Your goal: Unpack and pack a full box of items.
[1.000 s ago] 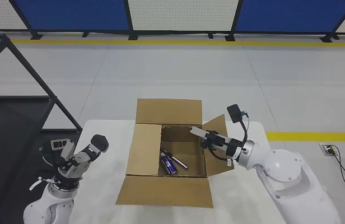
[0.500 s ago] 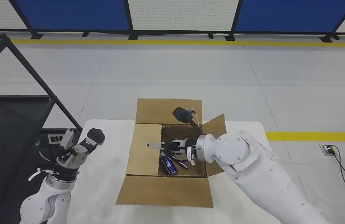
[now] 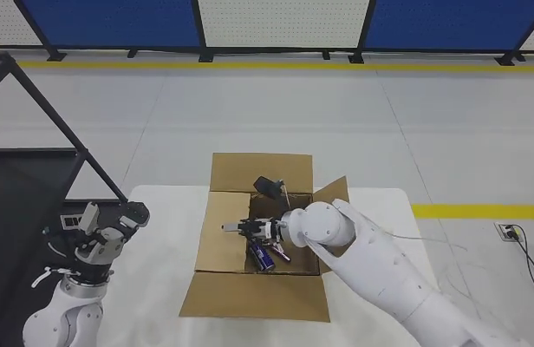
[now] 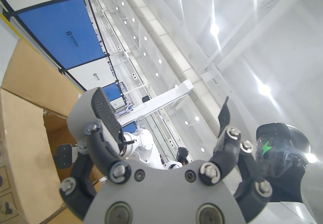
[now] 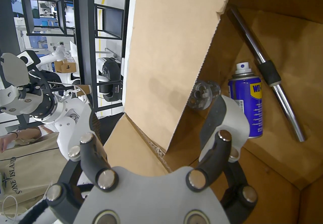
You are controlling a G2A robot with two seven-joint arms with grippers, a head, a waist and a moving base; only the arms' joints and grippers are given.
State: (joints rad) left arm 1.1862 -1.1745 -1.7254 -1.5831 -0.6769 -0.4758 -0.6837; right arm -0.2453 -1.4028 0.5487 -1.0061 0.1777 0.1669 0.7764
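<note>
Right wrist view shows clear knob beside blue can.

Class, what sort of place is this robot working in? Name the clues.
Likely an industrial robot test hall: blue and white partition panels, a yellow floor line and a black metal rack.

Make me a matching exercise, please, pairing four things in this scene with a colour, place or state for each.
Things:
1. can
2. rod
3. left gripper
4. right gripper

Descriptions:
A. open, over the box
B. blue with a white cap
C. shiny metal with a black band
D. open, off to the box's side, away from it

Pairs: 1-B, 2-C, 3-D, 4-A
</note>
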